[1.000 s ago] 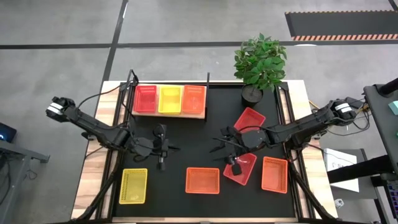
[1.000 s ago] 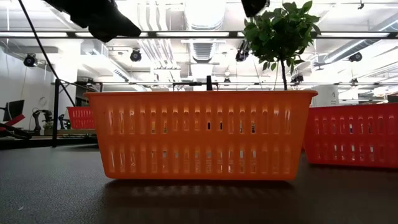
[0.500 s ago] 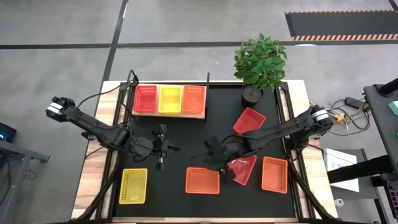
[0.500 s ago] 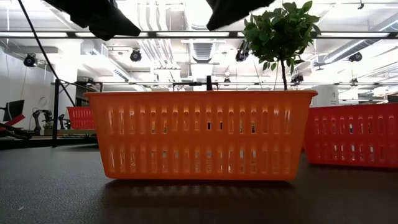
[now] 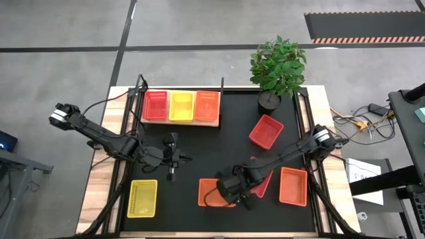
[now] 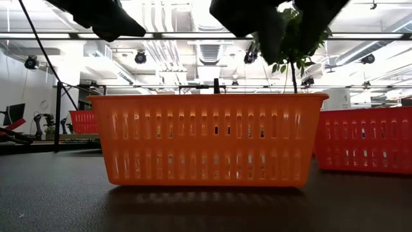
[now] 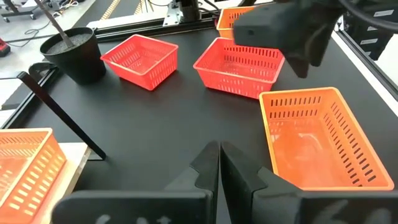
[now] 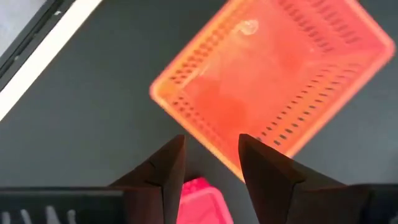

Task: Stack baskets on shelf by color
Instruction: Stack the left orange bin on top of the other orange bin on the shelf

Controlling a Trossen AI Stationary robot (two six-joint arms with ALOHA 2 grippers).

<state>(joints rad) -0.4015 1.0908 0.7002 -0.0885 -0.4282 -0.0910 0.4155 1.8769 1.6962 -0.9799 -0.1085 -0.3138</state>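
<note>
In the high view the light-wood shelf (image 5: 216, 122) lies at the far side and carries a red basket (image 5: 155, 105), a yellow basket (image 5: 181, 106) and an orange basket (image 5: 206, 105) side by side. On the black mat rest a yellow basket (image 5: 143, 198), two orange baskets (image 5: 214, 193) (image 5: 293, 186) and two red baskets (image 5: 265, 131) (image 5: 263, 184). My right gripper (image 5: 234, 190) (image 8: 210, 163) hangs open above the near-middle orange basket (image 8: 273, 81), apart from it. My left gripper (image 5: 172, 159) (image 7: 219, 165) is shut and hovers over bare mat left of centre.
A potted plant (image 5: 276, 66) stands at the mat's far right corner. Wooden table edges flank the mat (image 5: 199, 149), and cables run along them. The mat's middle, between the shelf and the near baskets, is bare but for a red basket right of centre. In the low view the orange basket (image 6: 209, 138) fills the foreground.
My right gripper has swung toward the table's left and near edge, from above the near red basket to above the near-middle orange basket. The baskets have stayed where they were.
</note>
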